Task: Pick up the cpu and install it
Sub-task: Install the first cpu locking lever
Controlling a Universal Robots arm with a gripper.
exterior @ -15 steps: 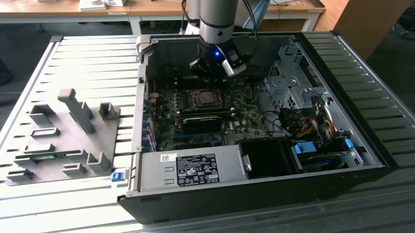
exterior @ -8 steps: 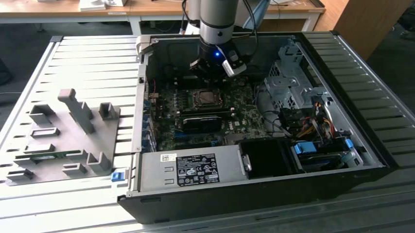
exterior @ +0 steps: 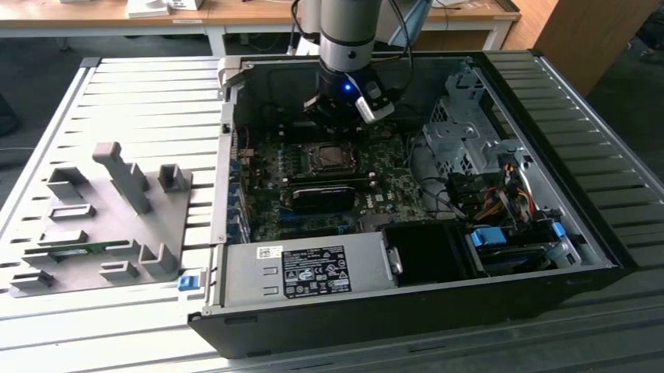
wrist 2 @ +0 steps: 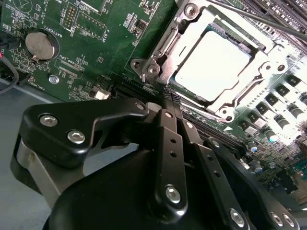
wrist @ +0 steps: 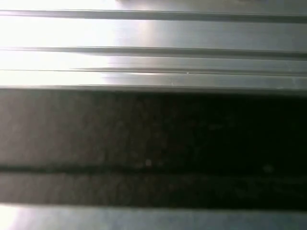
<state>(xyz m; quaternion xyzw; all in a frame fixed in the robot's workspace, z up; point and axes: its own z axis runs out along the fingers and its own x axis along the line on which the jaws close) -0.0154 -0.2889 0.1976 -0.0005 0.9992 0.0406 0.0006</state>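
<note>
silvery cpu (wrist 2: 211, 64) lies flat in its socket frame (wrist 2: 165, 48) on the green board (wrist 2: 96, 43), already seated. my gripper (wrist 2: 168, 101) hangs just above it, fingers (wrist 2: 169, 129) pressed together, holding nothing, inside the case (exterior: 539, 155).

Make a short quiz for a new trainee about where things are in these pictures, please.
1. True or false: the cpu sits in the socket on the motherboard.
2. Where is the claw? A) beside the table B) inside the computer case, above the motherboard C) over the floor
3. In the exterior view, on which side of the computer case lies the grey fixture plate?

Key: 1 true; 2 B; 3 the exterior view's left.
</note>
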